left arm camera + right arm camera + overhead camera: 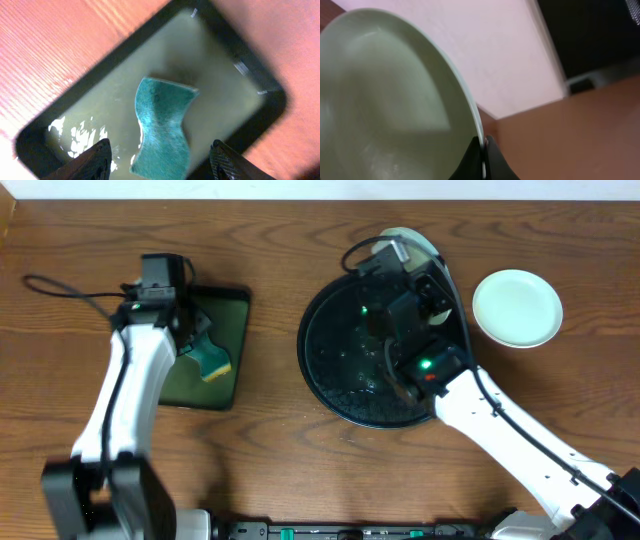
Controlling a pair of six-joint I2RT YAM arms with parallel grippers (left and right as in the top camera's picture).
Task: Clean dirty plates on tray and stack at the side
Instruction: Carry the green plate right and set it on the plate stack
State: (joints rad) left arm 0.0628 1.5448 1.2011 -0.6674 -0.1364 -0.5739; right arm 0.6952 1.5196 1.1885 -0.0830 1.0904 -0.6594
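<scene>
Right fingers (pixel 496 164) are clamped on the rim of the mint plate (pixel 385 100), holding it tilted over the far edge of the round tray (pixel 312 370). Left fingers (pixel 92 162) are spread apart, with the sponge (pixel 162 125) lying loose between them in the rectangular tray (pixel 260 95). So I reckon I've just let go of the sponge: leave it, then put down the plate. Count: two plates that I can see, one sponge, two trays. The white plate (pixel 517 307) sits on the desk (pixel 280 470) beside the right fingers.

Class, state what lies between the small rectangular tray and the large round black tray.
Nothing but bare wooden table separates the rectangular tray from the round tray, seen overhead.
</scene>
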